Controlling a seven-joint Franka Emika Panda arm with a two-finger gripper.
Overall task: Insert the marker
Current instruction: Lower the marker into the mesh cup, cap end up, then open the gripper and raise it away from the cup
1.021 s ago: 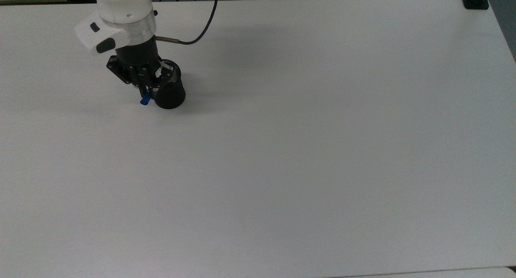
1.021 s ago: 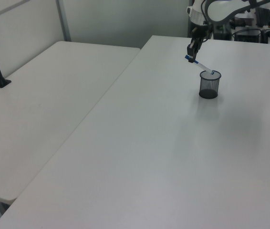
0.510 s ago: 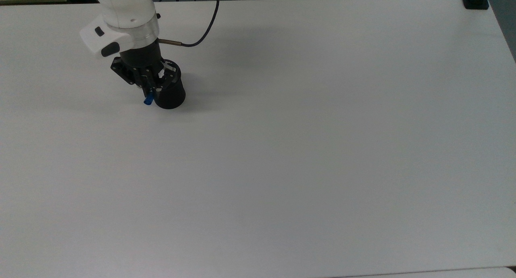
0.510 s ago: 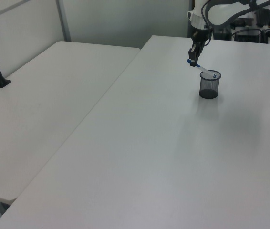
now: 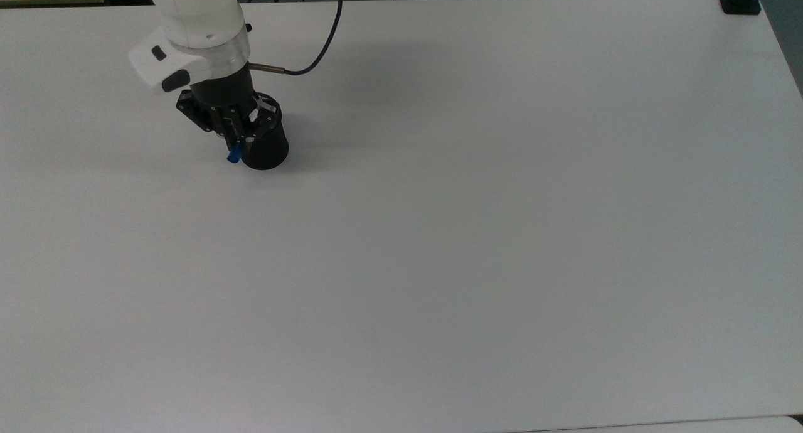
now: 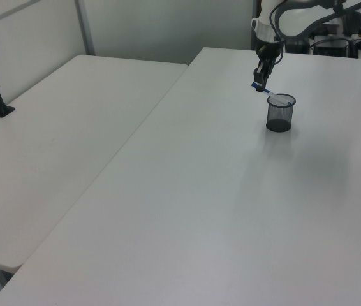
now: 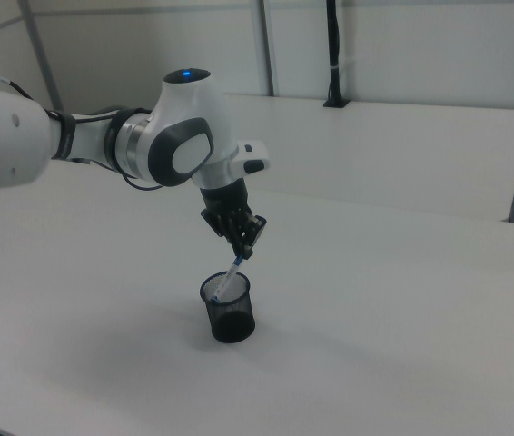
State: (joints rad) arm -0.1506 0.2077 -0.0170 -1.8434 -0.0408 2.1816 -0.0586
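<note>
Marker (image 7: 232, 272) was tilted, lower end inside the mesh cup (image 7: 229, 310), upper blue end clamped in the gripper (image 7: 246, 247) just above the rim. Step in hand: insertion, partly done. Next move probably calls for opening the fingers so it drops in, maybe straightening first. Right view showed the white barrel crossing the rim; top view gave just the blue cap (image 5: 233, 157) poking out beside the cup (image 5: 266, 149) on the table (image 5: 477, 232).

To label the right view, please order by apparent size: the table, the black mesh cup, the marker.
1. The table, by far the largest.
2. The black mesh cup.
3. The marker, slimmer; its lower end sits inside the cup, held by the gripper.
</note>
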